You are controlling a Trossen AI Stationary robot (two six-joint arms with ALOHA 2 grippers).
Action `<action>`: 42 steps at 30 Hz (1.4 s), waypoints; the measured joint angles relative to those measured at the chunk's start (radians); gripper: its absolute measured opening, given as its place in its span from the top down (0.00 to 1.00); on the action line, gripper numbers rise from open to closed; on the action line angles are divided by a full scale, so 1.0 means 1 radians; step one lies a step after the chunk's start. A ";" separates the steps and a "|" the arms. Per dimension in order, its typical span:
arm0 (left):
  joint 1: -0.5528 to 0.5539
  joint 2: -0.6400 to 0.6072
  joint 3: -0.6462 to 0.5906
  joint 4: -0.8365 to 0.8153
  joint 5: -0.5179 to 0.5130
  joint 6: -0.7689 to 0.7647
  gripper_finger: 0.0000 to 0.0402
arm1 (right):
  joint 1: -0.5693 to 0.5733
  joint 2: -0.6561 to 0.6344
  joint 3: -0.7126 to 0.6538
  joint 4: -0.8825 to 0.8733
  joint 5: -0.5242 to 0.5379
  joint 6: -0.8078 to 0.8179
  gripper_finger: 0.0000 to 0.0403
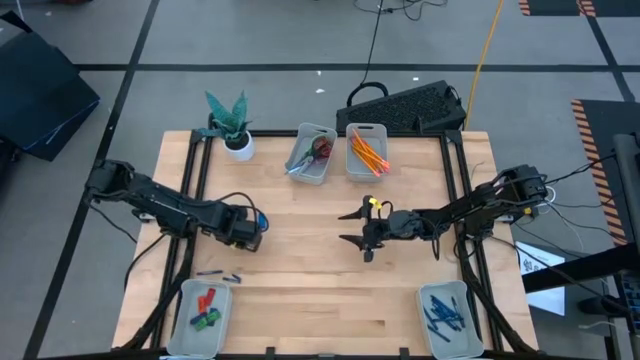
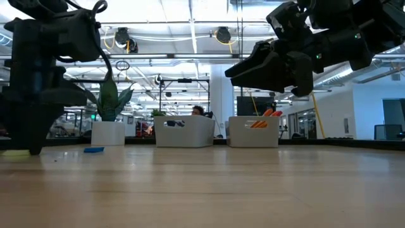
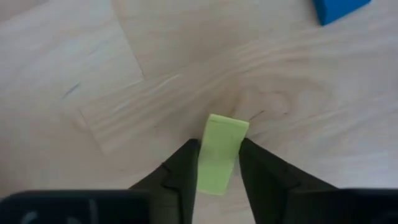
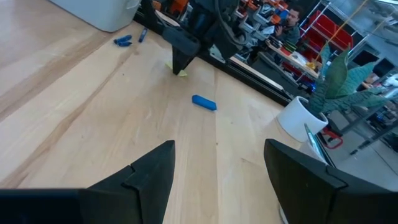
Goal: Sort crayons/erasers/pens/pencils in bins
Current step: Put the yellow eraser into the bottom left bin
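Note:
A yellow-green eraser (image 3: 219, 149) lies on the table's left half, and my left gripper (image 3: 217, 146) is shut on it, also seen in the high view (image 1: 245, 232). A blue eraser (image 1: 262, 218) lies just beside it. Three short crayons (image 1: 222, 274) lie near the left front bin (image 1: 186, 322), which holds red and green erasers. Pens fill the right front bin (image 1: 466, 318). Orange pencils lie in a far bin (image 1: 366, 150). My right gripper (image 1: 365, 228) hangs open above the table's middle, holding nothing. My left gripper pinches the yellow-green eraser by its two long sides (image 3: 205, 163) between its two fingers. The fingers come from above, pointing down, and lie along the block. In the low view the eraser (image 2: 16, 152) sits at the table's surface under the gripper.
A second far bin (image 1: 312, 152) holds scissors. A white plant pot (image 1: 238, 146) stands at the far left. A dark case (image 1: 410, 105) lies beyond the far edge. Bare wood lies between the two front bins.

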 joint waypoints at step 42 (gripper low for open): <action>-0.710 0.062 0.419 -0.063 0.245 -0.803 0.80 | -0.002 0.000 0.000 0.001 0.076 -0.086 0.41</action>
